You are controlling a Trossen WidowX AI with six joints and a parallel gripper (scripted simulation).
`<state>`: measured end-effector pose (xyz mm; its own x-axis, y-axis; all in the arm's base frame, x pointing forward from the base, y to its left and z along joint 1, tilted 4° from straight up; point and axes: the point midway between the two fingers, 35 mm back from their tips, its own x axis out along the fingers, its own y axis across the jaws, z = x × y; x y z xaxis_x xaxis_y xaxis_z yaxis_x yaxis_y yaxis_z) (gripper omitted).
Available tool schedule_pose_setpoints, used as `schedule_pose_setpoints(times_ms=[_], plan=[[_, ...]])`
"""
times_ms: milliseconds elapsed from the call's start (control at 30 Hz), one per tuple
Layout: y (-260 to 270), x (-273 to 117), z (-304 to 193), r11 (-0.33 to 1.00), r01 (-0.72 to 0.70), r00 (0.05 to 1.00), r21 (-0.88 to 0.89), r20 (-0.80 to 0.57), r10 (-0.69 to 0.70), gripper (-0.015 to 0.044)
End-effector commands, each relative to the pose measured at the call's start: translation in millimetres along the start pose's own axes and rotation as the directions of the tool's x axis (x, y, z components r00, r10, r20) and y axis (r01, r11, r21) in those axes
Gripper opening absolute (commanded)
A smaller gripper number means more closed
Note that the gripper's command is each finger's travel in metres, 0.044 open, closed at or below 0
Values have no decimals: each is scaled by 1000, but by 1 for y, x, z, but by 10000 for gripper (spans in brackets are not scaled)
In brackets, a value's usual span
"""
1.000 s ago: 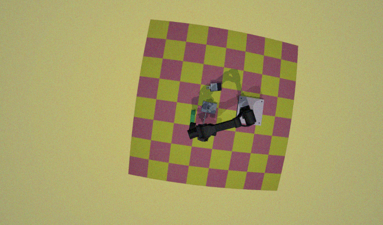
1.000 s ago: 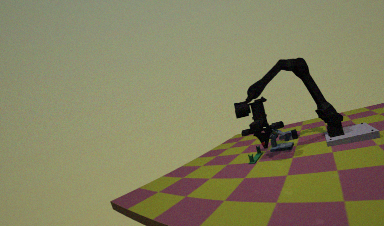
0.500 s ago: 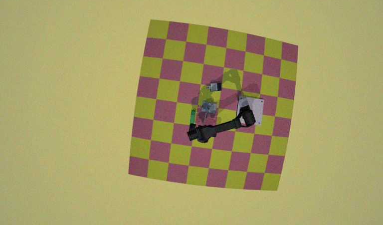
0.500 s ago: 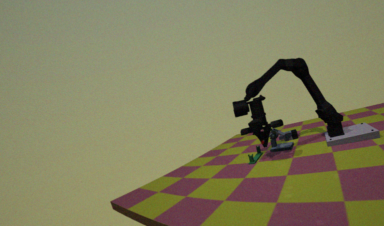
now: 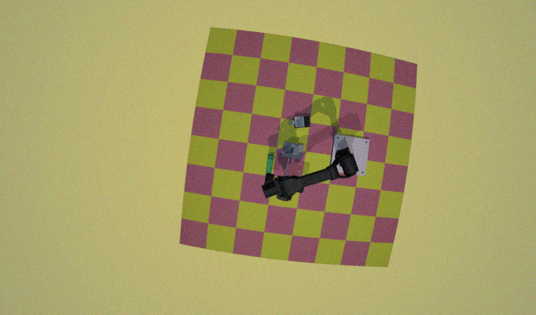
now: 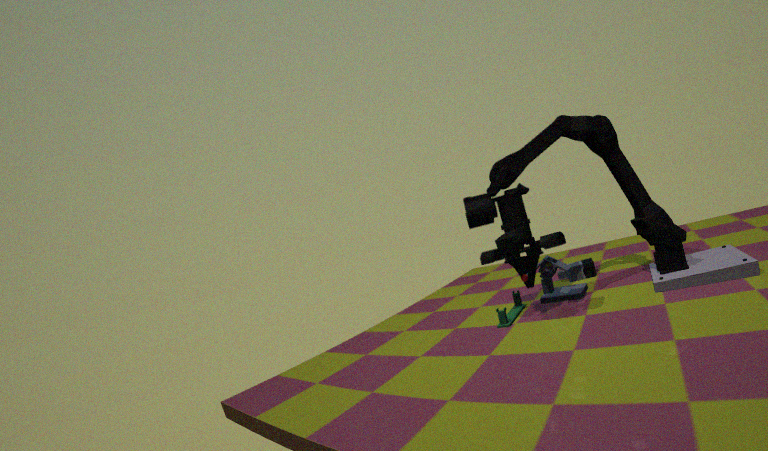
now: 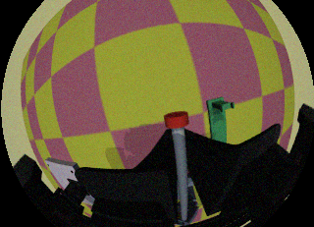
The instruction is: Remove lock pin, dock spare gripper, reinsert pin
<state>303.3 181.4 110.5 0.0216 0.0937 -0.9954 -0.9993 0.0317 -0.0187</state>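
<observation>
Checkered bench; hand pinching lock pin. Pull-out looks underway, full clearance unclear; spare gripper undocked. Docking, locking and release left.

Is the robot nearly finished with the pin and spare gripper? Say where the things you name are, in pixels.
Not nearly! The red-headed pin (image 5: 287, 167) (image 6: 525, 278) (image 7: 180, 153) is in the gripper (image 6: 529, 284) (image 7: 173, 133), but I can't tell if its tip is out. The spare gripper (image 5: 302, 121) (image 6: 574, 271) lies apart from the mount (image 5: 292, 149) (image 6: 563, 293). Docking, locking and letting go are left.
</observation>
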Motion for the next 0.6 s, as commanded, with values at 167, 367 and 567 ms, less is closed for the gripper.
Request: schedule_pose_setpoints(times_ms=[167,367,567], plan=[[-16,-3,10,1000,0,1000,-11,0,0,0],[-31,-4,18,1000,-1,1000,-22,-1,1,0],[-45,-6,26,999,-2,1000,-35,-1,2,0]])
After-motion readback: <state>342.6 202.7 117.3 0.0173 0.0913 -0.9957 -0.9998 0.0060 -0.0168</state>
